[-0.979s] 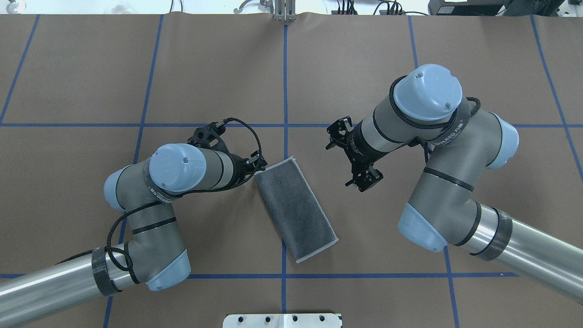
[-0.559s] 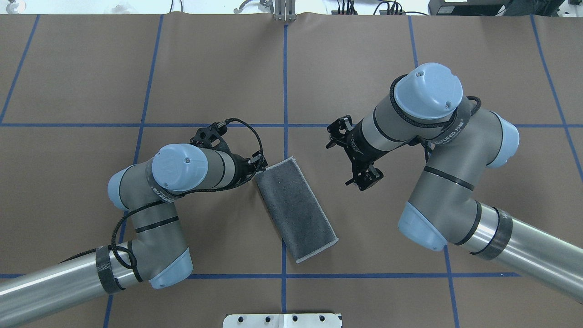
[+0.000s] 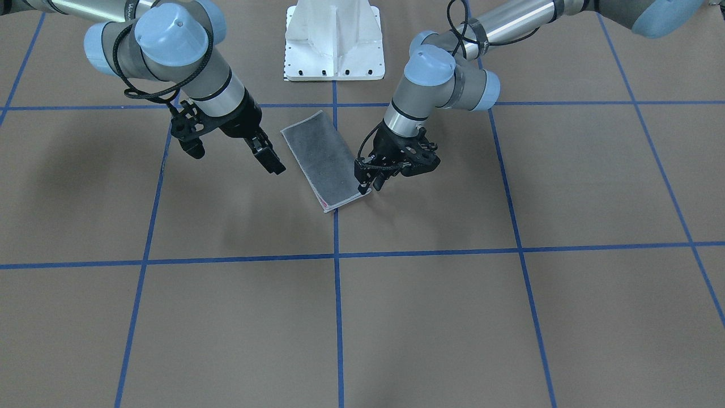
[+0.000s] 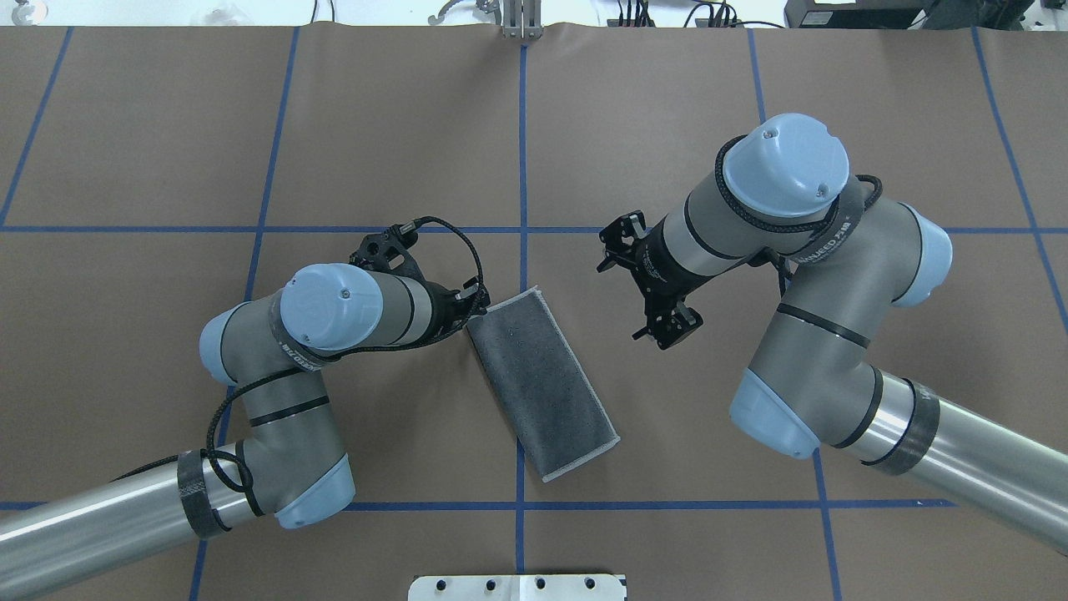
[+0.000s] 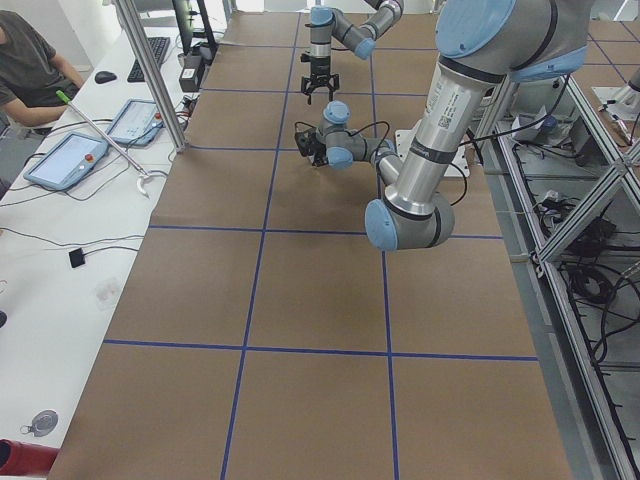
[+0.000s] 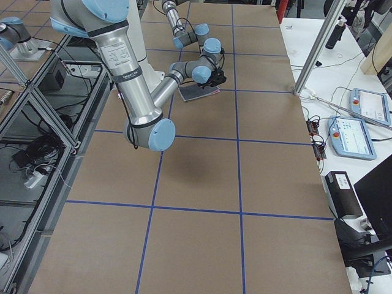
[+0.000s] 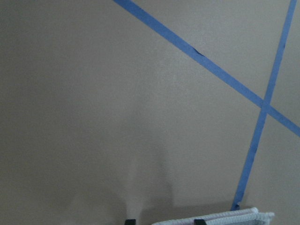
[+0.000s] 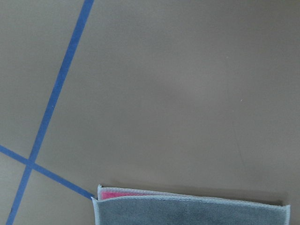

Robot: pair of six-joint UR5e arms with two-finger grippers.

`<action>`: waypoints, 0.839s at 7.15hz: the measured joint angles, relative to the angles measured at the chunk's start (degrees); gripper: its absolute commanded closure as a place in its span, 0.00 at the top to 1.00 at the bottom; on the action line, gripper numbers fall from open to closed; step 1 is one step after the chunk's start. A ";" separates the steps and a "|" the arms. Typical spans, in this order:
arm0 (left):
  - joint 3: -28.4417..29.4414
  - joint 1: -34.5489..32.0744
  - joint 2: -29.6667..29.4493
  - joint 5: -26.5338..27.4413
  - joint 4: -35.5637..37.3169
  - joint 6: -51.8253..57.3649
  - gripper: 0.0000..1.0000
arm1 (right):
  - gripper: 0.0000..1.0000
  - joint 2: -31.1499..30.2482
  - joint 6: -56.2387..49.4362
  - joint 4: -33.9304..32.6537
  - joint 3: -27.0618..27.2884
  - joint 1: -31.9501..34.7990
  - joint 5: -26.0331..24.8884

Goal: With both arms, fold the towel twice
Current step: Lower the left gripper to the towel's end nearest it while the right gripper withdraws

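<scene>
Left pincer (image 3: 366,185) — fingertips (image 7: 199,221) parted — over the folded towel's (image 3: 325,156) corner.

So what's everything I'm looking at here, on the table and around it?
Towel: one, dark grey face up with a pink sliver at one edge, folded, lying slantwise mid-table.
Table cover: one, brown, over the whole table.
Tape lines: several, blue, forming a grid on the cover.
Pedestal base: one, white, at the robot's edge of the table.
Touch-screen panels: two, grey, on the white side bench.
Person: one, dark shirt, at that bench.
Left arm: one, silver-grey with light-blue caps; jaws open at a far corner of the towel.
Right arm: one, same colours; jaws open, beside the towel, not touching it.
</scene>
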 measured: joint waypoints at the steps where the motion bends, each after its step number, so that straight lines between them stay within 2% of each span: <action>1: 0.01 0.00 -0.01 0.00 -0.02 -0.01 0.45 | 1.00 0.00 0.00 0.02 0.05 0.32 0.56; 5: 0.77 0.02 -0.27 0.00 -0.09 0.01 0.43 | 1.00 -0.13 0.00 0.03 0.09 1.56 2.00; 6: 1.06 0.03 -0.49 0.00 -0.07 0.01 0.38 | 1.00 -0.15 -0.02 0.03 0.08 1.78 2.17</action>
